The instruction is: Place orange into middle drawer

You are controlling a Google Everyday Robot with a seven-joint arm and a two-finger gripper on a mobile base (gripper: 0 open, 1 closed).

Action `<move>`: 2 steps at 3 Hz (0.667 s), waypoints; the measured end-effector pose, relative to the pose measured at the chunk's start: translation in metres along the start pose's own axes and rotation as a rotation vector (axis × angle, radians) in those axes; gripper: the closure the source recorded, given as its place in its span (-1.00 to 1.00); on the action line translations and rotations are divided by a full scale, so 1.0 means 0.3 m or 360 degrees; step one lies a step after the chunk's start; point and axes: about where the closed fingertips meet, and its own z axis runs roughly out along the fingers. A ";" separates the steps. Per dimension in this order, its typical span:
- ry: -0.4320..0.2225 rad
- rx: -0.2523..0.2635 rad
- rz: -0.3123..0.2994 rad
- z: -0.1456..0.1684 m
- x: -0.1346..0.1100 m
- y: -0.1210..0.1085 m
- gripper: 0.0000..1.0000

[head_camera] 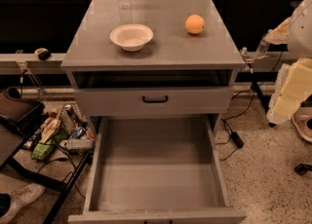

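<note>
Atop cabinet (170, 48), orange (195, 24), tool (288, 94) at right edge

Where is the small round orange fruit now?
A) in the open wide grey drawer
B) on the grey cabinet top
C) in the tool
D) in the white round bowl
B: the small round orange fruit sits on the grey cabinet top, apart from the white round bowl; the open wide grey drawer has a bare floor, and the tool is at the view's right edge.
</note>
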 end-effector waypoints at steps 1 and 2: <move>-0.0001 0.0000 0.0000 0.000 0.000 0.000 -1.00; -0.0070 0.0035 0.0059 0.038 0.012 -0.056 -1.00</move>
